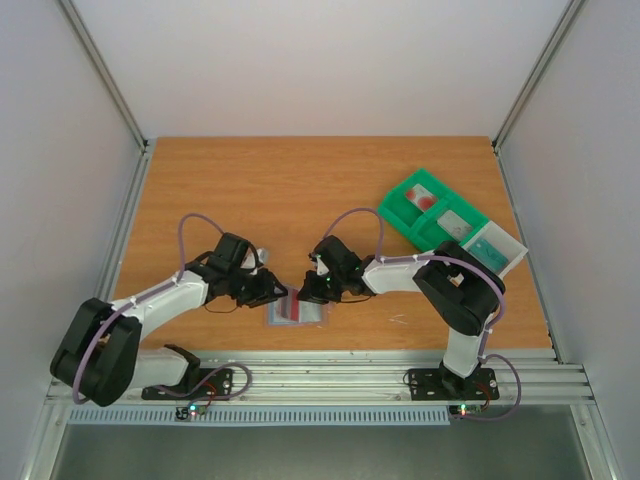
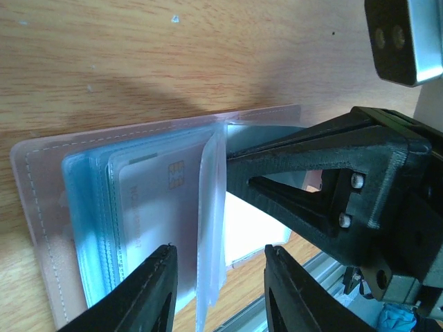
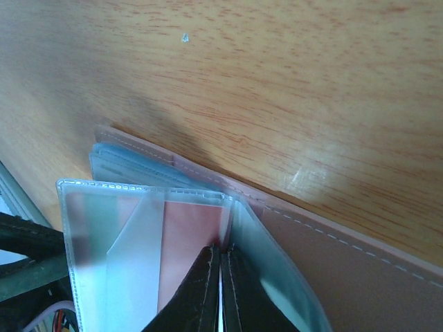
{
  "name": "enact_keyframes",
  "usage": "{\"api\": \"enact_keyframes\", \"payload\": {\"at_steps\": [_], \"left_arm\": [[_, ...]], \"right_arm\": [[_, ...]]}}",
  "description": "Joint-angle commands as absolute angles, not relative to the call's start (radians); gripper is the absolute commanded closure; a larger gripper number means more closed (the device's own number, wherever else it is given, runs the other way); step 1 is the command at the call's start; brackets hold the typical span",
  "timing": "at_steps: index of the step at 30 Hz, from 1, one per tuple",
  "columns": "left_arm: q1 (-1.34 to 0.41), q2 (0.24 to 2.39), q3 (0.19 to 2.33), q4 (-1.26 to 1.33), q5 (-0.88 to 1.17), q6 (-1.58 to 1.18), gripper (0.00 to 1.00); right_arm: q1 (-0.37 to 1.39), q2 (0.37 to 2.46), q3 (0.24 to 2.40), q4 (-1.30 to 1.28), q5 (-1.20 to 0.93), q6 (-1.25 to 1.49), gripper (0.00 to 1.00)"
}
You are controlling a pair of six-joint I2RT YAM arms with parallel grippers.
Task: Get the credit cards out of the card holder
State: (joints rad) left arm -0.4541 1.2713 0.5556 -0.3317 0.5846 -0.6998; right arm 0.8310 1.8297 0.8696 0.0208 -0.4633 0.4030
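Note:
The card holder (image 1: 298, 312) lies open near the table's front edge, tan outside (image 2: 38, 207) with clear sleeves inside. A grey card (image 2: 149, 200) with a chip sits in a left-hand sleeve. A red card (image 3: 183, 235) shows inside a raised clear sleeve (image 3: 124, 228). My right gripper (image 3: 221, 254) is shut on that sleeve's inner edge and holds it upright; it also shows in the top view (image 1: 306, 292). My left gripper (image 2: 220, 290) is open, with the sleeve's edge standing between its jaws, and sits left of the holder in the top view (image 1: 277, 292).
A green compartmented tray (image 1: 392, 213) stands at the back right with a red card (image 1: 426, 199), a grey card (image 1: 458, 224) and a teal card (image 1: 493, 250) in it. The metal rail runs just in front of the holder.

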Motion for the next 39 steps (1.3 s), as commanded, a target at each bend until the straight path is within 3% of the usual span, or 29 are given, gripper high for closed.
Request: {"api": "enact_keyframes", "payload": {"at_steps": [1,14,23,31,39], "left_arm": [[-0.457,1.302,0.570,-0.266,0.615,-0.709,0.64],[-0.457,1.326,0.549,-0.213,0.656,-0.733,0.67],[-0.457,1.361,0.549,-0.192,0.689,-0.736,0.66],[-0.458,1.337,0.554,-0.173,0.706,-0.759,0.66],[-0.457,1.356,0.538,-0.098,0.731,-0.815,0.66]], "right_arm": [[0.827,1.844,0.837,-0.003,-0.434,0.408,0.97],[0.821,1.844,0.825,0.046,-0.452,0.437,0.97],[0.807,1.823,0.818,0.044,-0.437,0.466,0.88],[0.798,1.800,0.802,0.016,-0.406,0.465,0.98],[0.792,1.754,0.808,-0.034,-0.395,0.451,0.87]]}}
